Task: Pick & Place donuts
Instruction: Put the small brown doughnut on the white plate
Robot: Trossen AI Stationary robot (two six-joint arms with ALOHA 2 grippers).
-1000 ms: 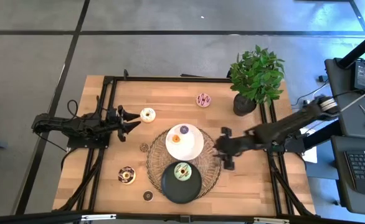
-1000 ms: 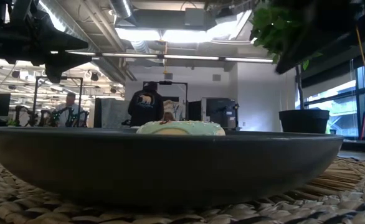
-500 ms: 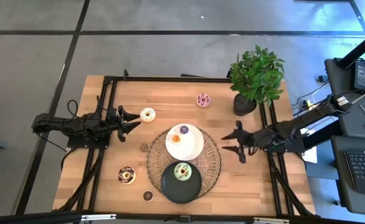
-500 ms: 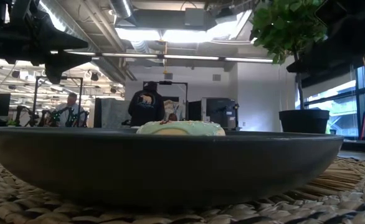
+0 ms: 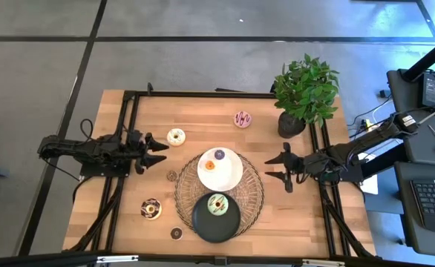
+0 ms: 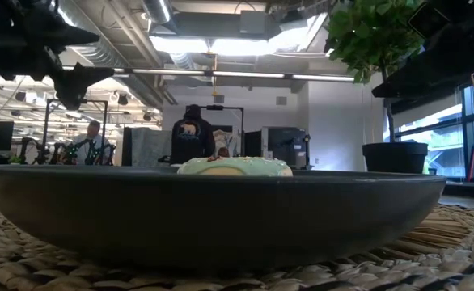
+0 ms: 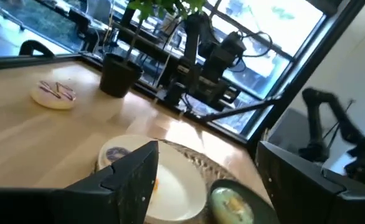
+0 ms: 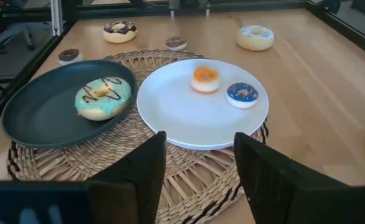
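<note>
Green donut (image 5: 217,204) lies in the black plate (image 5: 203,222); orange mini donut (image 5: 210,165) and purple mini donut (image 5: 220,154) lie on the white plate (image 5: 232,176). Beyond these, the cream donut (image 5: 176,136) sits on the surface (image 5: 203,119), apparently the next pick. Left hand (image 5: 158,147), near it, is partly open and empty and needs to advance and descend; right hand (image 5: 283,168) waits, open, empty.

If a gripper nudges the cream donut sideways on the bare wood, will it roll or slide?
The cream donut lies flat on the table, so it would probably slide, not roll. It looks small and likely light. Its glossy icing may be slippery.
</note>
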